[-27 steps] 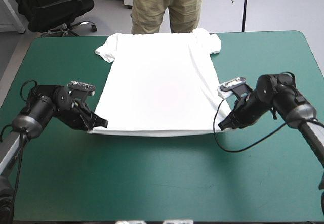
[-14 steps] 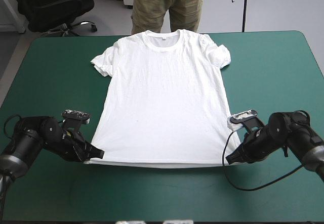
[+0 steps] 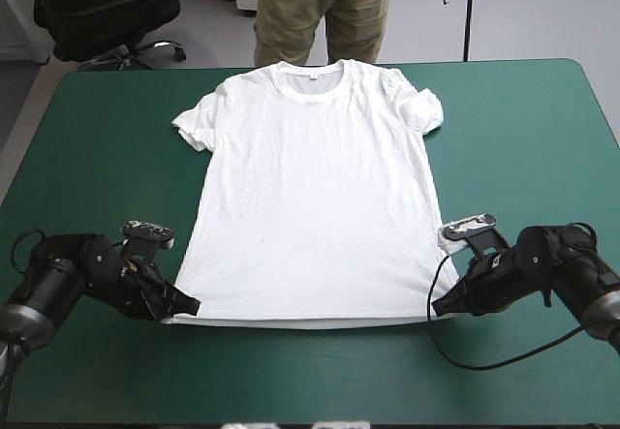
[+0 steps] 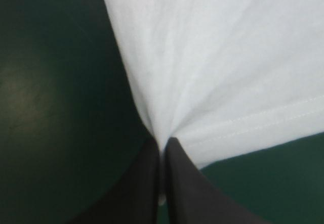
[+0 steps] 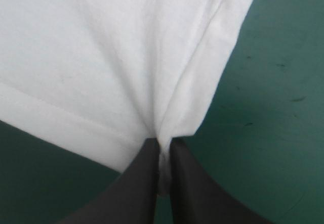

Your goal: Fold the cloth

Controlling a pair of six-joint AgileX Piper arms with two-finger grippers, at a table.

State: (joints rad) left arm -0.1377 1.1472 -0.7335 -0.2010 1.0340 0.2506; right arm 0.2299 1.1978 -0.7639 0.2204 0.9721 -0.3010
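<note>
The teal-green tabletop (image 3: 97, 119) carries the white T-shirt (image 3: 310, 197), soft knit cloth spread flat at its middle, collar toward the far edge, sleeves rumpled. Earlier the collar was hidden; now it shows. The left claw (image 3: 184, 305) and right claw (image 3: 441, 305) each clench a stitched hem corner, and the cloth puckers there.

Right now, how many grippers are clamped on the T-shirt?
2. The left gripper is shut on the T-shirt at its near left hem corner; the right gripper is shut on the near right hem corner.
</note>
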